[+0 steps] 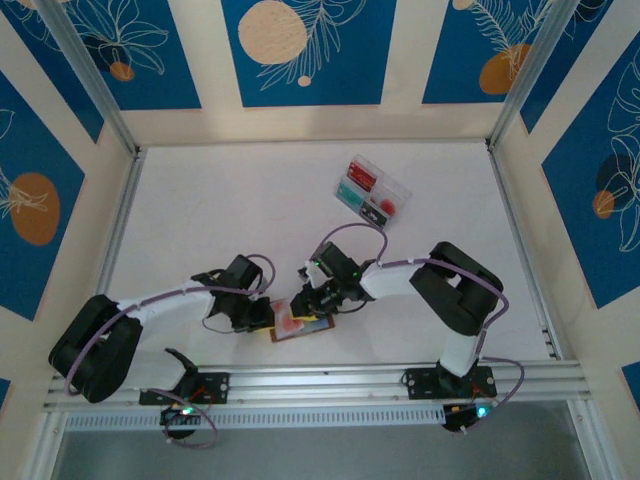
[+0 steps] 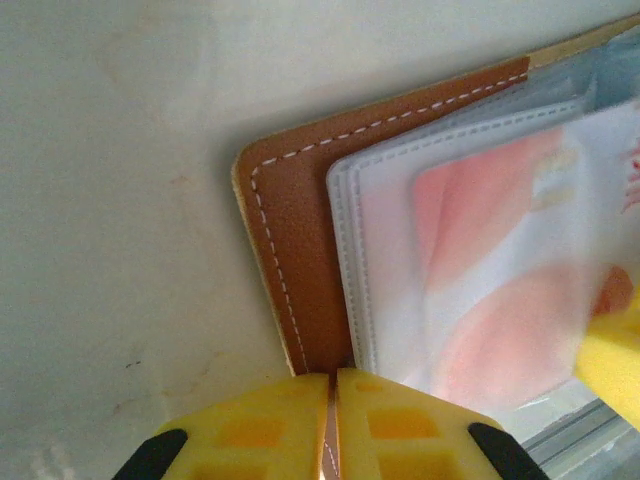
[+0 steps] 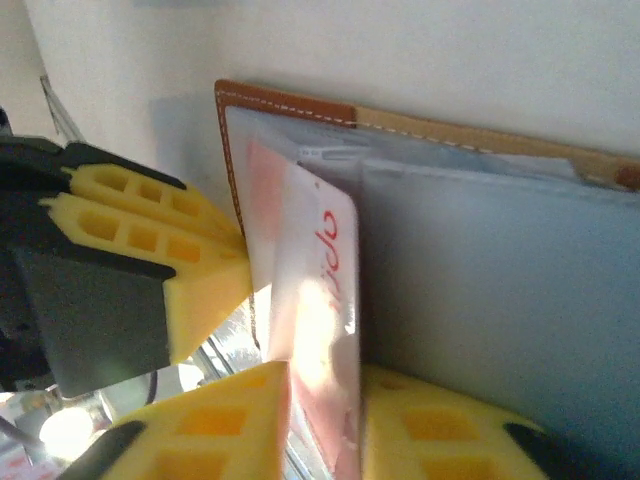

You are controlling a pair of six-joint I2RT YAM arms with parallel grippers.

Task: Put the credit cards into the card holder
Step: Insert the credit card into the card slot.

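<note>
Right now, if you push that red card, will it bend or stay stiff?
Probably stiff: the red card stands straight between the fingers of the right gripper, with no sag. Its shiny face suggests it could slip easily. The clear sleeve looks thin and soft, so that may buckle first.

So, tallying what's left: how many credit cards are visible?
4: red-patterned card in the card holder; red card, teal card and dark card in the clear tray. More may be hidden.

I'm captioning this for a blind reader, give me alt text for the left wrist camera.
The left gripper, shut, pinches the edge of the open brown card holder on a white table; a red credit card shows through its clear sleeve.
</note>
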